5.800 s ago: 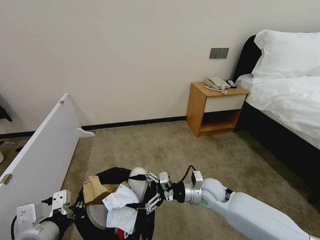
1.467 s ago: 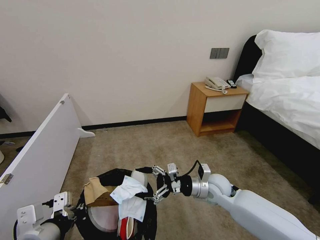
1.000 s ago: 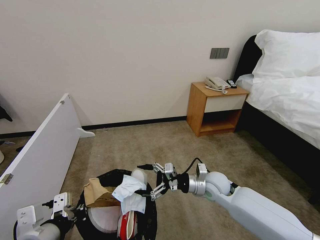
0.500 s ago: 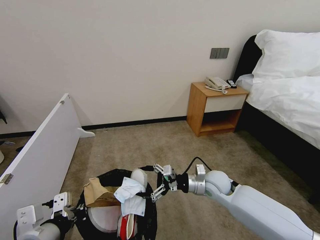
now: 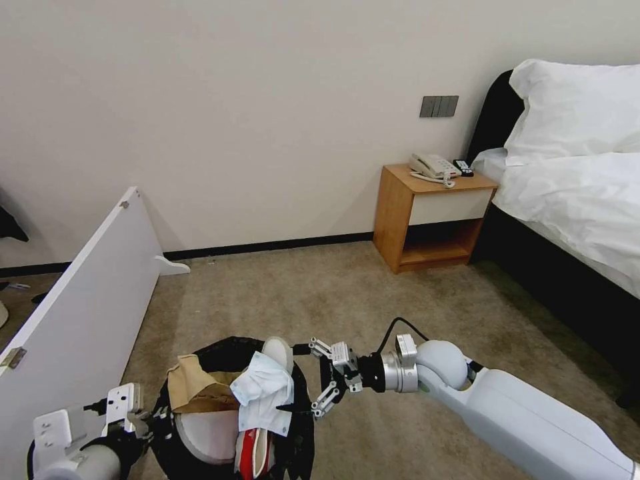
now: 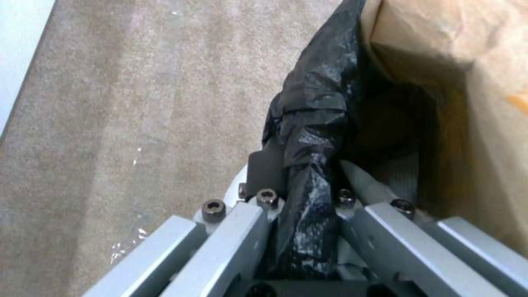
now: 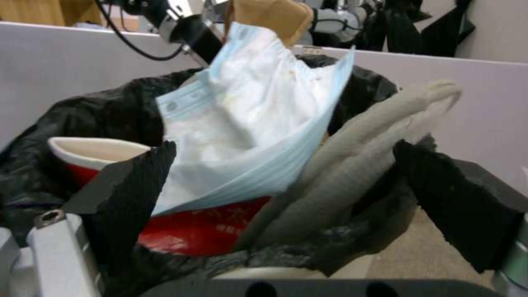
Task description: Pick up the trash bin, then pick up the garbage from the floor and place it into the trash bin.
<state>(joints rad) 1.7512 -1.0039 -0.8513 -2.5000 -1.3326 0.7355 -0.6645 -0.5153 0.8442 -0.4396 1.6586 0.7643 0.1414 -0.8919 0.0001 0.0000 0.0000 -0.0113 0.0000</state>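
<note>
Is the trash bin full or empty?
Full. The trash bin is piled past its rim: a pale blue mask, a brown paper scrap and a white slipper stick out on top.

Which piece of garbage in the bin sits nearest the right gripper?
The pale blue mask, lying on the garbage in the bin's right part beside the open right gripper; the paper scrap lies farther left.

Crinkled glossy black plastic bin liner (image 5: 297,427), matt brown paper scrap (image 5: 193,387), rough carpet (image 5: 373,293)

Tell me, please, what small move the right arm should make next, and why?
Probably draw the right gripper back from the trash bin: it is open beside the rim, and the mask already lies on the heaped garbage, while the left gripper grips the liner.
</note>
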